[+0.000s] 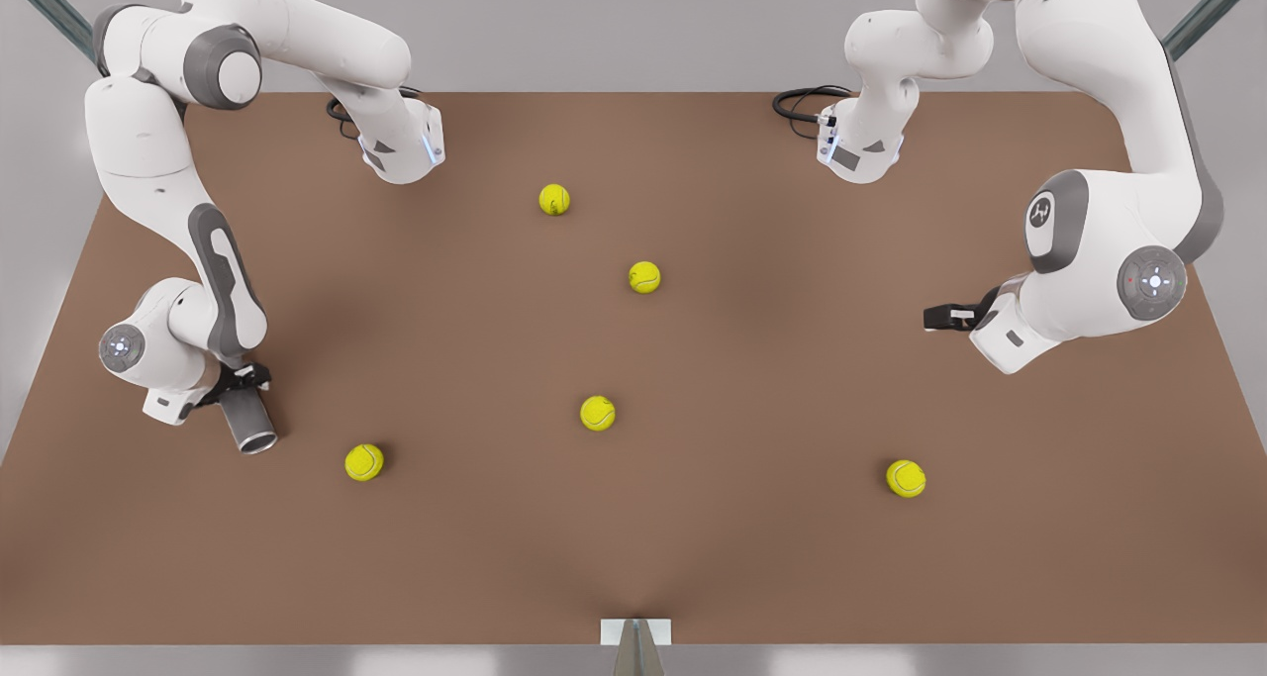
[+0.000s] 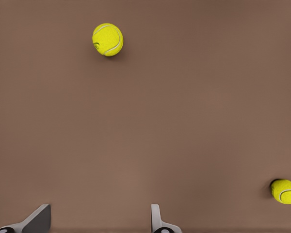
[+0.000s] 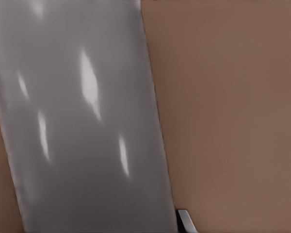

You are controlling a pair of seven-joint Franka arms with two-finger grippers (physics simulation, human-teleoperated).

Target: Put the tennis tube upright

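Note:
The tennis tube [image 1: 252, 424] is a dark grey cylinder at the front view's left. It is held tilted, with its lighter rim [image 1: 258, 444] facing the front of the table. My right gripper [image 1: 238, 384] is shut on its side, away from the rim. In the right wrist view the tennis tube [image 3: 87, 121] looms close, with one fingertip [image 3: 186, 221] beside it. Its far end is hidden, so I cannot tell whether it touches the table. My left gripper [image 1: 935, 317] waits open above the table at the front view's right, its fingers [image 2: 157, 218] spread over bare tabletop.
Several yellow-green tennis balls lie scattered on the brown table [image 1: 752, 557]. One ball [image 1: 364, 462] sits close to the tube, another [image 1: 597, 413] mid-table, another [image 1: 906, 478] near the front right. Two balls [image 2: 107, 40] [image 2: 284, 191] lie ahead of the left gripper.

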